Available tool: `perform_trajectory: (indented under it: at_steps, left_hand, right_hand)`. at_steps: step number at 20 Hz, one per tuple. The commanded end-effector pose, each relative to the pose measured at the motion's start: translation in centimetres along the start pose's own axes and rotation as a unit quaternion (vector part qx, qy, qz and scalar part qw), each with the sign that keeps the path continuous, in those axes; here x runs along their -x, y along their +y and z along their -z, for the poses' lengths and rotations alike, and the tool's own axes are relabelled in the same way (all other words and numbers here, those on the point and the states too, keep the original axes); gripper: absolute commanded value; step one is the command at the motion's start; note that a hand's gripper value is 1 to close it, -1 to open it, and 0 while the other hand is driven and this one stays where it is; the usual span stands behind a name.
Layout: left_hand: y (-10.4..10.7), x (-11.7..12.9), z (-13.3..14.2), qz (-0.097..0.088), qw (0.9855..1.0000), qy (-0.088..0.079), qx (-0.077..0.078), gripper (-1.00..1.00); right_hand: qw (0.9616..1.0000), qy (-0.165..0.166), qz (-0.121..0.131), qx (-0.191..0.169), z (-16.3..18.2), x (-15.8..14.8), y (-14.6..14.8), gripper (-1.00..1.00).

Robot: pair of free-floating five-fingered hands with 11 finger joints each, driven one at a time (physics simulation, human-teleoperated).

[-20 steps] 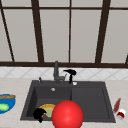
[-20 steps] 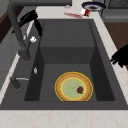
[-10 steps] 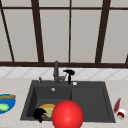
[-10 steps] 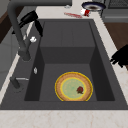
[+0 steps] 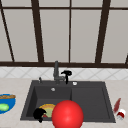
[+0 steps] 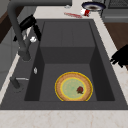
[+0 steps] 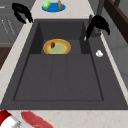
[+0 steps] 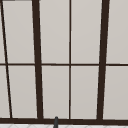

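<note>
Where the dark sink's [image 5: 87,100] front rim meets the pale bench [image 5: 15,85], the left hand [image 5: 39,114] hangs curled on nothing, near the yellow-rimmed round plate [image 6: 73,86] lying in the basin. Farther back, the right hand [image 5: 66,73] is at the dark metal faucet [image 5: 56,71] — its grip cannot be told. Faucet work is in hand, I judge; the next move calls for a sure hold there.

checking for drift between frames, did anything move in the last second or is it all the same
Only the right hand visibly moved. The left hand hangs at the front rim of the dark grey sink, above the round yellow-rimmed plate in the basin, and the right hand sits by the dark grey tap, slightly shifted. The blue plate and the red-and-white bottle lie on the counter where they were.
</note>
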Motion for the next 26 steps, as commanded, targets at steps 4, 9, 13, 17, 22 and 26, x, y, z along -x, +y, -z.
perform_trajectory:
  at_steps: [4,9,13,17,22,26]
  left_hand:
    - [0.0,0.0,0.0,0.000,1.0000,0.000,0.000,0.00]
    - [0.0,0.0,0.0,0.000,1.0000,0.000,0.000,0.00]
    - [0.0,0.0,0.0,0.000,1.0000,0.000,0.000,0.00]
    - [0.0,0.0,0.0,0.000,1.0000,0.000,0.000,0.00]
    - [0.0,0.0,0.0,0.000,1.0000,0.000,0.000,0.00]
    - [0.0,0.0,0.0,0.000,1.0000,0.000,0.000,0.00]
  right_hand:
    - [0.9997,-0.008,0.014,0.019,0.6,1.4,2.6,1.00]
    - [0.9957,-0.016,0.017,0.090,-0.5,2.0,3.4,1.00]
    - [0.9887,-0.018,-0.004,0.149,-0.7,1.7,4.3,1.00]
    - [0.9800,-0.013,-0.023,0.197,-0.8,1.8,5.1,1.00]
    - [0.9639,-0.013,-0.004,0.266,-1.0,2.6,6.6,1.00]
    - [0.9495,-0.012,0.011,0.313,-1.1,2.7,7.8,1.00]
